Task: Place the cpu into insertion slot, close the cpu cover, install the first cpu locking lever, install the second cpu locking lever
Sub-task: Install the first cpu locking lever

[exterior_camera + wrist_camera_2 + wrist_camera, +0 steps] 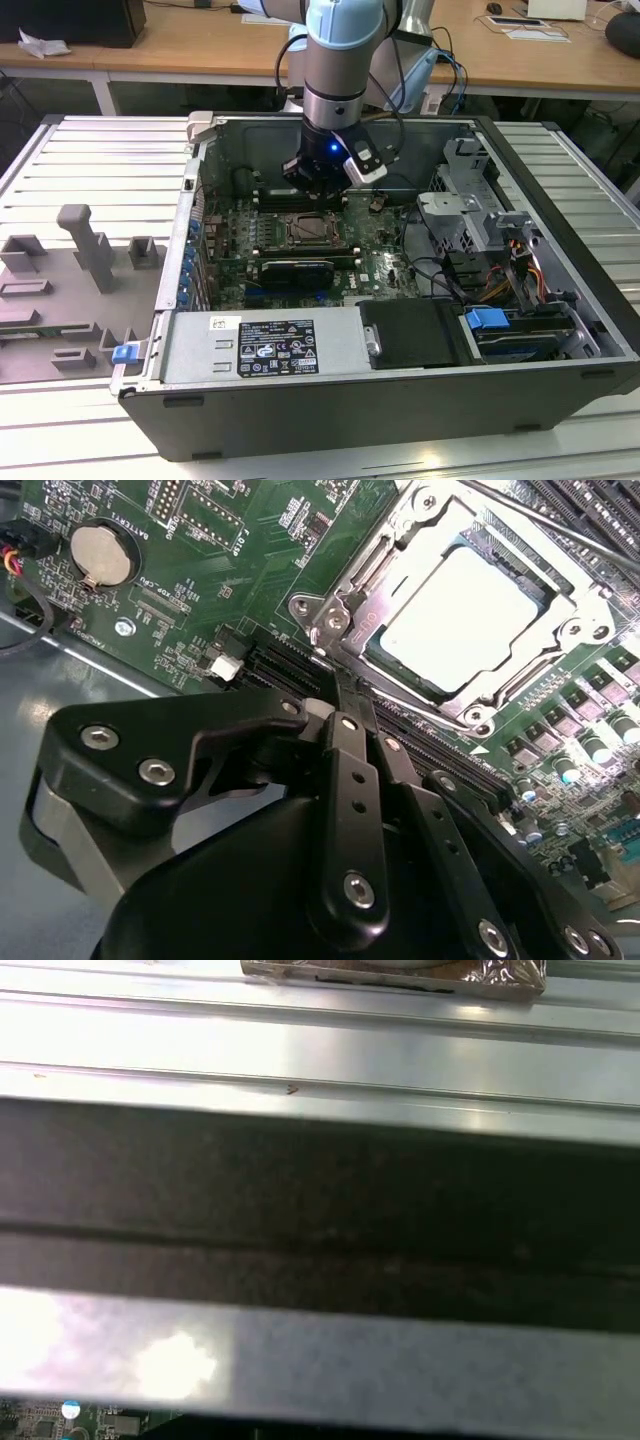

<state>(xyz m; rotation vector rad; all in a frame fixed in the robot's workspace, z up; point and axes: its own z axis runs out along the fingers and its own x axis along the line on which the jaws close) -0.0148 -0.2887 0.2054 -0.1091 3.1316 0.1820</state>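
Hovering inside an open computer case (380,400) that lies on a ribbed metal desk (80,150), I am seen low over the green motherboard (380,262). Going from the exterior view's left, grey moulded fixtures (85,250) stand on the desk outside the case, then comes the case wall, then my gripper (318,178), hanging just behind the socket at the board's middle, with drive bays and cables (480,260) to the exterior view's right. In the second wrist view a coin battery (102,554) sits well apart from the socket, and my jaws appear drawn together with nothing between them. The cpu (460,615) already lies flat in the insertion slot, its pale metal top showing through the open centre of the cpu cover (395,665), which looks folded down around it. By my judgement the placing and the cover are done and the first cpu locking lever is the step in hand; I cannot tell from here whether either lever is latched. That step calls for a fine, steady push on a thin springy rod, close to delicate pins.
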